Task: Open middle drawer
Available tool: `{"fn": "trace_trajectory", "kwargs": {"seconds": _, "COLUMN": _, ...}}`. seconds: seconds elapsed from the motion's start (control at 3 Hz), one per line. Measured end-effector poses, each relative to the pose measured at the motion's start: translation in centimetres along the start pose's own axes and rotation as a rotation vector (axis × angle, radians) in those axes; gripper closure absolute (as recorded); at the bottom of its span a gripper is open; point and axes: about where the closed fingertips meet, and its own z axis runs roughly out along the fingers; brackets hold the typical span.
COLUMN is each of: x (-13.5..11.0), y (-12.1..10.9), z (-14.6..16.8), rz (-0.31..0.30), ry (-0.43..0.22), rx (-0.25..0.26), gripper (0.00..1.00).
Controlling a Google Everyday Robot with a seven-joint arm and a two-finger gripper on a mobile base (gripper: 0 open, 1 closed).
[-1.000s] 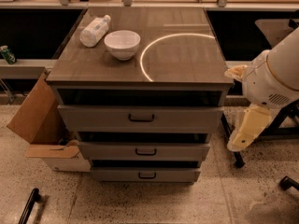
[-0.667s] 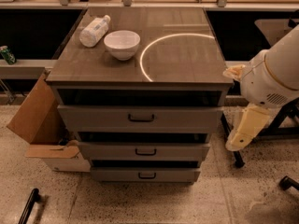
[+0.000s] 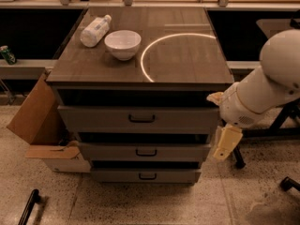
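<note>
The middle drawer (image 3: 145, 152) is the second of three grey drawers in the cabinet, shut, with a small dark handle (image 3: 146, 152) at its centre. The taller top drawer (image 3: 140, 119) and the lowest drawer (image 3: 146, 176) are also shut. My gripper (image 3: 226, 143) is cream-coloured and hangs down from the white arm (image 3: 262, 93) just off the cabinet's right side, level with the middle drawer's right end. It holds nothing and is apart from the handle.
A white bowl (image 3: 123, 44) and a lying plastic bottle (image 3: 95, 30) sit on the cabinet top (image 3: 187, 55). A cardboard box (image 3: 35, 121) leans against the cabinet's left side. A dark chair base (image 3: 281, 125) stands at the right. A black bar (image 3: 29, 205) lies on the floor.
My arm and gripper have moved left and slightly down, closer to the cabinet's right side. The drawers have not moved.
</note>
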Motion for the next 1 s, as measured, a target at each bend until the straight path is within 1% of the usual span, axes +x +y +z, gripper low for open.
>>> {"fn": "trace_trajectory", "kwargs": {"seconds": 0.33, "x": 1.6, "y": 0.0, "z": 5.7, "rz": 0.006, "ry": -0.016, "rx": -0.044, "gripper": 0.0}}
{"fn": "trace_trajectory", "kwargs": {"seconds": 0.67, "x": 1.6, "y": 0.0, "z": 5.8, "rz": 0.006, "ry": -0.016, "rx": -0.044, "gripper": 0.0}}
{"fn": "trace_trajectory", "kwargs": {"seconds": 1.0, "x": 1.6, "y": 0.6, "z": 7.8, "rz": -0.047, "ry": 0.006, "rx": -0.049, "gripper": 0.0}}
